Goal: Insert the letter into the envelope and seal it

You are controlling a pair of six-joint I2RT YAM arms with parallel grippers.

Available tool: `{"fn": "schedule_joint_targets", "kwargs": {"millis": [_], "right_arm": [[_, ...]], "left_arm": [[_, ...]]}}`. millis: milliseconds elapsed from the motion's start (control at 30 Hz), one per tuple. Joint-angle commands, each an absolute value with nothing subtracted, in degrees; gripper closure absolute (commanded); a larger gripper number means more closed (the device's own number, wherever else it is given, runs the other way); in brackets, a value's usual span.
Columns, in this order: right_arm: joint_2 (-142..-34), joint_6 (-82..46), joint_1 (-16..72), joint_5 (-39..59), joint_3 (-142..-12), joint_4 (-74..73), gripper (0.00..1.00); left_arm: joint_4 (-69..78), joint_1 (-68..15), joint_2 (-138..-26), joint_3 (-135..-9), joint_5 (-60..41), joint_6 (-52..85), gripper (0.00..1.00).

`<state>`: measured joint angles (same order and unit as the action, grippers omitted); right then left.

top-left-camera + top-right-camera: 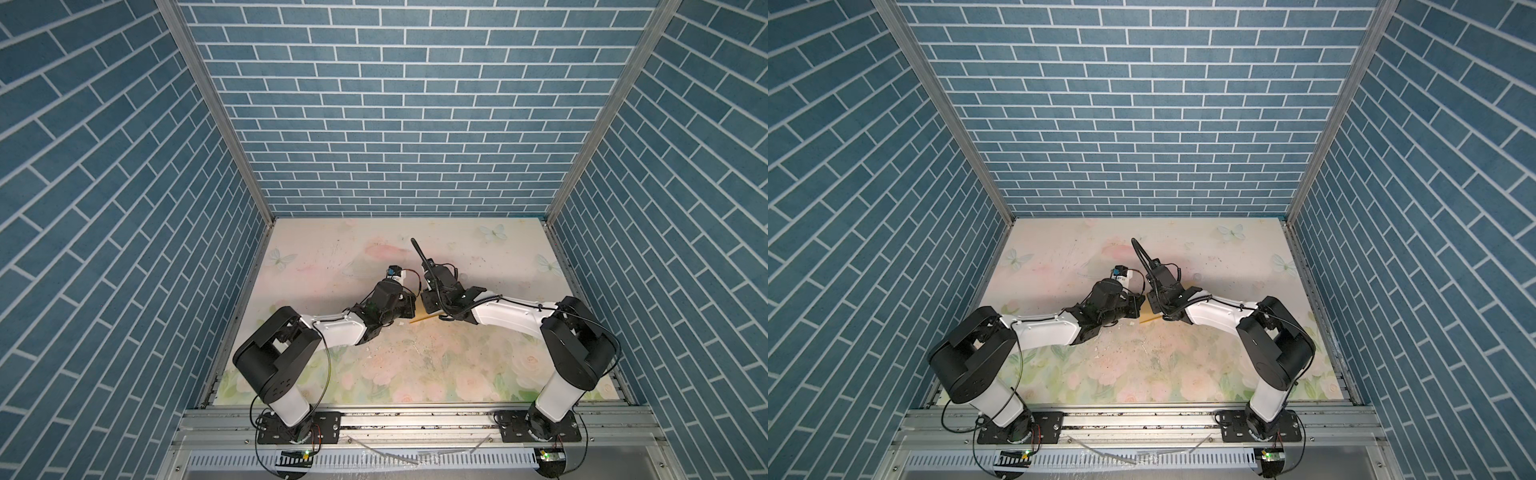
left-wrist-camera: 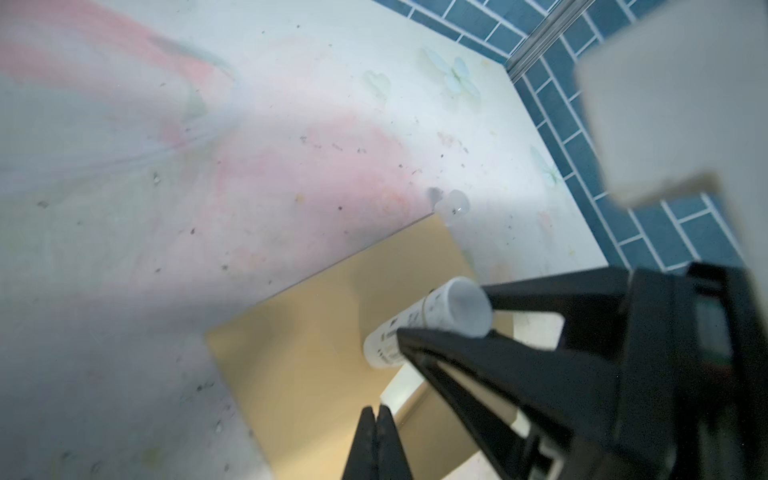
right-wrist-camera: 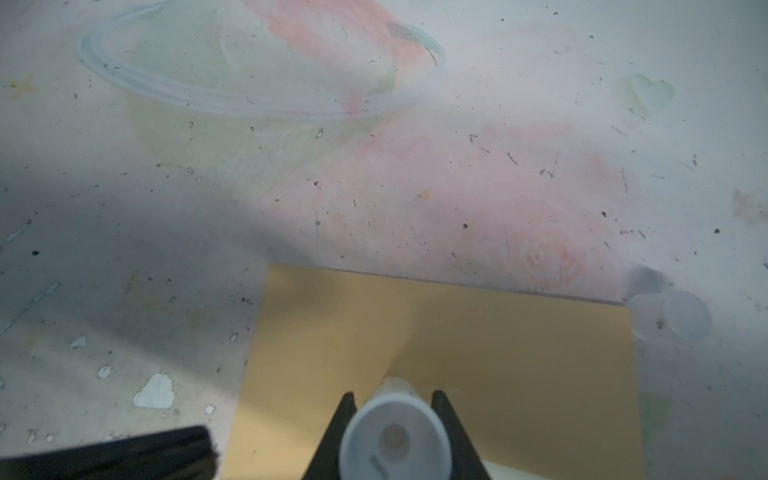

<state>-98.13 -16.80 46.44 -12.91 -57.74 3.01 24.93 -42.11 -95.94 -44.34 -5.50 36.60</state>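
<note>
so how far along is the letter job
Probably late on. No letter shows; whether it sits inside the envelope on the table can't be told. In hand: the right hand grips a white glue stick over the envelope, its cap off beside it. The left hand is shut, empty. Sealing is left.

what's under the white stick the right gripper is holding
The mustard envelope lies flat on the table beneath the white stick, which the right gripper holds above it. The stick and gripper hide the paper directly below, and no letter shows.
</note>
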Motion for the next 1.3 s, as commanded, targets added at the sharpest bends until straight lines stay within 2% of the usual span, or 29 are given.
{"fn": "schedule_joint_targets", "kwargs": {"millis": [0, 500, 933, 1267], "right_arm": [[-97.5, -19.2, 46.5, -10.6, -54.8, 4.3, 1.0], [-97.4, -19.1, 46.4, -10.5, -54.1, 3.4, 1.0], [-96.2, -19.0, 44.8, -10.8, -53.4, 3.2, 1.0], [-96.0, -18.9, 43.8, -10.5, -52.9, 2.8, 1.0]], "left_arm": [[23.7, -41.1, -100.4, -46.1, -8.0, 37.0, 1.0], [19.0, -40.9, -107.5, -50.0, -7.1, 39.2, 1.0], [6.0, -40.9, -108.9, -53.0, -2.0, 40.0, 1.0], [2.0, -40.9, -110.2, -52.9, -0.1, 40.5, 1.0]]}}
